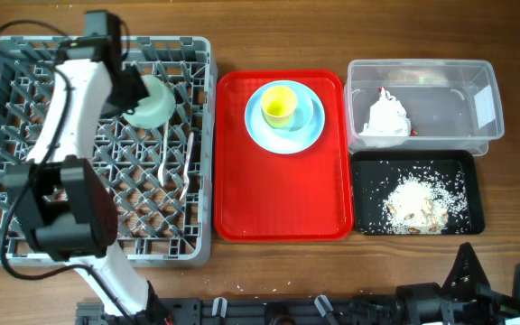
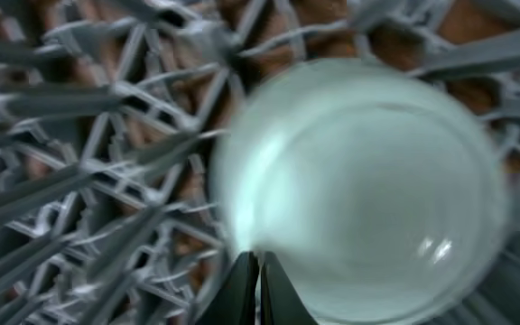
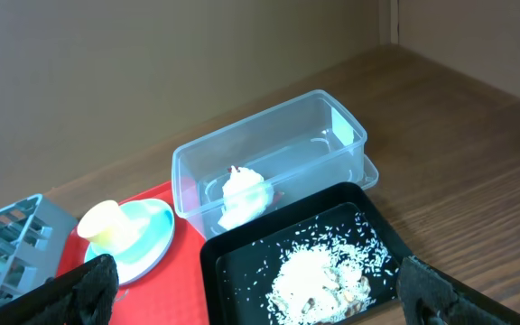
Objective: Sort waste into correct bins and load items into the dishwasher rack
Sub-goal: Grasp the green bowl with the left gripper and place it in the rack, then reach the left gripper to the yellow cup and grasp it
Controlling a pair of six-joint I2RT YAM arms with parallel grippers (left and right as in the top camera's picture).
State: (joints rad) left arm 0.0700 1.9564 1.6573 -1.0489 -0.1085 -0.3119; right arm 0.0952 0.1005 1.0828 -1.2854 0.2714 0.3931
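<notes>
I'm not finding any readable text, number or brand in any view. I'm seeing a pale sticker [image 1: 484, 106] on the clear tub [image 1: 459, 95], but it's too small to read.

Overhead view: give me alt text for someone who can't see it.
The left arm reaches across the grey dishwasher rack, its end at a pale green bowl. On the red tray beside it, a yellow cup sits on a light blue plate; to the right, a clear tub holds a napkin and a black tray holds rice scraps.
</notes>
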